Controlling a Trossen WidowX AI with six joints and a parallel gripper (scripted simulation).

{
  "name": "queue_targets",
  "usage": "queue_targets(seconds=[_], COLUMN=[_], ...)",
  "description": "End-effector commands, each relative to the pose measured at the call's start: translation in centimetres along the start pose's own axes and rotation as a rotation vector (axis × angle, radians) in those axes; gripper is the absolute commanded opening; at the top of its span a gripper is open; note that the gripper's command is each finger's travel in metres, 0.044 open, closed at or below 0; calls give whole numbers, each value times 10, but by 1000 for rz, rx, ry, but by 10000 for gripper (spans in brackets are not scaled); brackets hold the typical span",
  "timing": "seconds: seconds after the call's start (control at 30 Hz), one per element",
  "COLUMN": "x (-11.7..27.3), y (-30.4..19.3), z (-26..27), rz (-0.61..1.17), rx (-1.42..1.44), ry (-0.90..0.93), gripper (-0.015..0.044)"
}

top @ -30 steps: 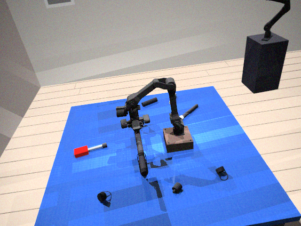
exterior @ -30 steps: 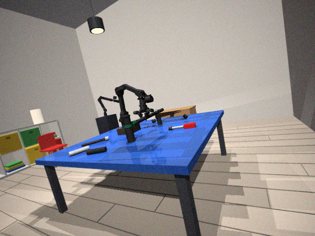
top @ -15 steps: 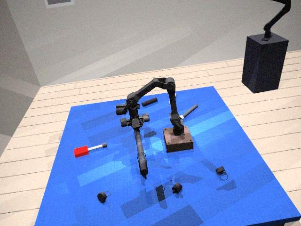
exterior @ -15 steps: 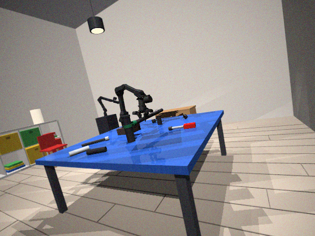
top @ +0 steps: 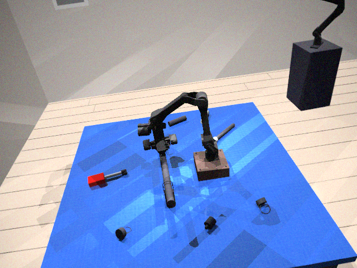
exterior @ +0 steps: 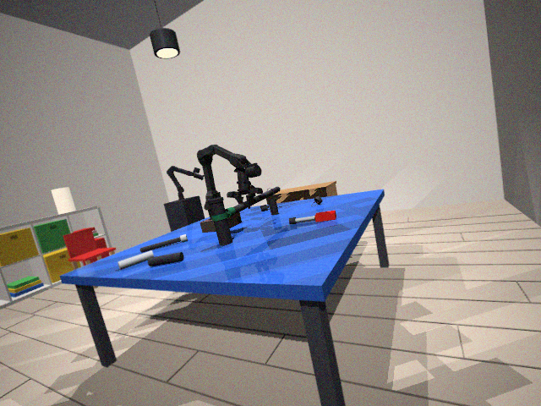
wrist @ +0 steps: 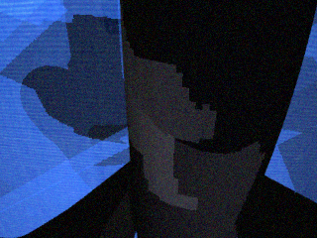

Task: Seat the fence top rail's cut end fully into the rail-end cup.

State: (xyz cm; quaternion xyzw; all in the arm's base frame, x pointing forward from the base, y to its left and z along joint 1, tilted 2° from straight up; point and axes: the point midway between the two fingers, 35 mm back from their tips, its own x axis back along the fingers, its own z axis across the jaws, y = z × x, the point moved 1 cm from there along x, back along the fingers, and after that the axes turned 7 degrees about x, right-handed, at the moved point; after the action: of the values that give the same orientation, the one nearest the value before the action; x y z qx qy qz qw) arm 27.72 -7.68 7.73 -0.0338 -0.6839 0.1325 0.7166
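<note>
The dark top rail (top: 166, 178) (exterior: 262, 194) slants over the blue table (top: 288, 187). It passes through a wire loop cap (top: 164, 191) on a short post (exterior: 273, 205). My gripper (top: 160, 147) (exterior: 248, 194) is shut on the rail near its cut end, right beside the big post (exterior: 223, 229). The post carries a green brace band (exterior: 222, 215), and the rail's cut end meets it there. The arm hides the cup, so I cannot tell whether the end sits in it. In the wrist view the rail (wrist: 154, 149) fills the middle between dark fingers.
The arm's brown base (top: 211, 170) stands right of the rail. A red block with a handle (top: 96, 179) (exterior: 325, 215) lies left. Loose caps (top: 121, 233) (top: 210, 221) (top: 262, 203) lie in front, and loose pipes (top: 177, 120) (top: 226, 131) lie behind. A black pedestal (top: 312, 75) stands beyond the table.
</note>
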Motion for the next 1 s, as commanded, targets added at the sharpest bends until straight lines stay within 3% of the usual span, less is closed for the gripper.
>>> queue_targets(seconds=[0.0, 0.97], x=[0, 4], y=[0, -2], z=[0, 0], rz=[0, 14], rx=[0, 2], ry=[0, 1], gripper=[0, 0])
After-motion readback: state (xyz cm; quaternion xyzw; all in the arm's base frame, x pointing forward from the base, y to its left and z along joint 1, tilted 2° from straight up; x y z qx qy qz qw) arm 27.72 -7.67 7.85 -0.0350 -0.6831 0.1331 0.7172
